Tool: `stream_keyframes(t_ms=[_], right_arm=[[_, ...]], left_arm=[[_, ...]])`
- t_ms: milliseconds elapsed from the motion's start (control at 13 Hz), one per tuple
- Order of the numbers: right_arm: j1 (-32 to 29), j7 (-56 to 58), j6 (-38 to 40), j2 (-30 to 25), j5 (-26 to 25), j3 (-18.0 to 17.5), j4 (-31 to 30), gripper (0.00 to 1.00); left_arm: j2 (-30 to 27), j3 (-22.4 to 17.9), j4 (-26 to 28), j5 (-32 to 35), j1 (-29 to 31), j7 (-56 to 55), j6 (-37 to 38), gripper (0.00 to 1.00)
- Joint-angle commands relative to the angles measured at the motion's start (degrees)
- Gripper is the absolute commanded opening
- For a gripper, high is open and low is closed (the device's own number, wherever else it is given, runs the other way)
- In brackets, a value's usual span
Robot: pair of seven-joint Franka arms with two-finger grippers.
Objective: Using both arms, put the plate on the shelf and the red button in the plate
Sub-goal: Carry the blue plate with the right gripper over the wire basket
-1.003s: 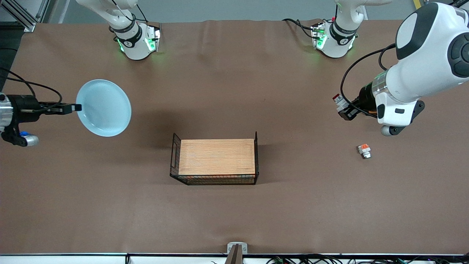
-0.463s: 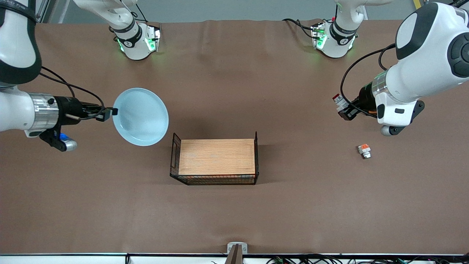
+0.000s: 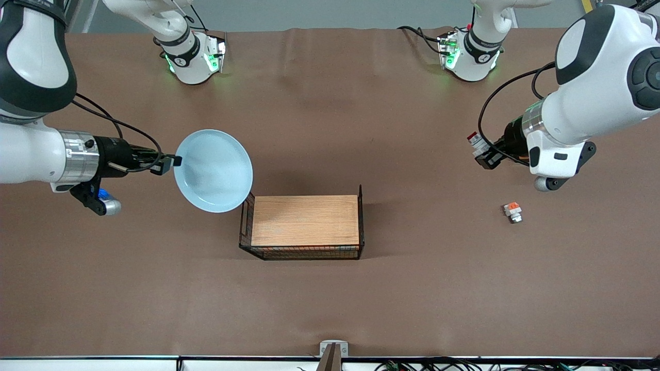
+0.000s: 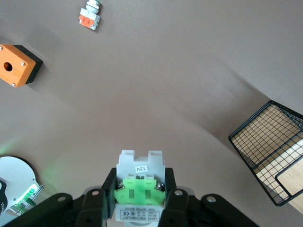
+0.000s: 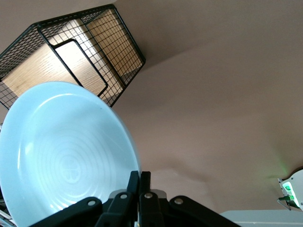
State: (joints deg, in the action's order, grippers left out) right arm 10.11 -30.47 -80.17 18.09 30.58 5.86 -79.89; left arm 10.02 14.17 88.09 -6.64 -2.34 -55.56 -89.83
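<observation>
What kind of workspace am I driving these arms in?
Likely a robotics lab bench: a brown paper-covered table, two arm bases with green status lights, and loose test items such as a black wire basket with a wooden top.

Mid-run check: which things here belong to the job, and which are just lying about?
In the job:
- plate, held by its rim in the right gripper
- red button, held in the left gripper
- wire basket, likely the drop spot

Lying about:
- orange-patch switch block
- orange cube box
</observation>
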Motion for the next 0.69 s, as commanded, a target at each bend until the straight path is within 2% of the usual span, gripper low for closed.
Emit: stream_keyframes(t_ms=[0, 232, 617], right_arm=[[2.01, -1.17, -4.78, -3.04, 1.33, 0.56, -5.25, 0.02], [5.96, -2.65, -15.42, -7.88, 1.33, 0.65, -15.36, 0.02], [13.87, -15.48, -22.73, -11.58, 0.71, 0.74, -18.71, 0.02]], left_arm=[[0.09, 0.07, -0.38, -1.10, -0.12, -1.05, 0.53, 0.00], [0.09, 0.07, -0.46, -1.10, -0.12, -1.05, 0.53, 0.00], [0.09, -0.01, -0.46, -1.10, -0.30, -1.31, 0.44, 0.00]])
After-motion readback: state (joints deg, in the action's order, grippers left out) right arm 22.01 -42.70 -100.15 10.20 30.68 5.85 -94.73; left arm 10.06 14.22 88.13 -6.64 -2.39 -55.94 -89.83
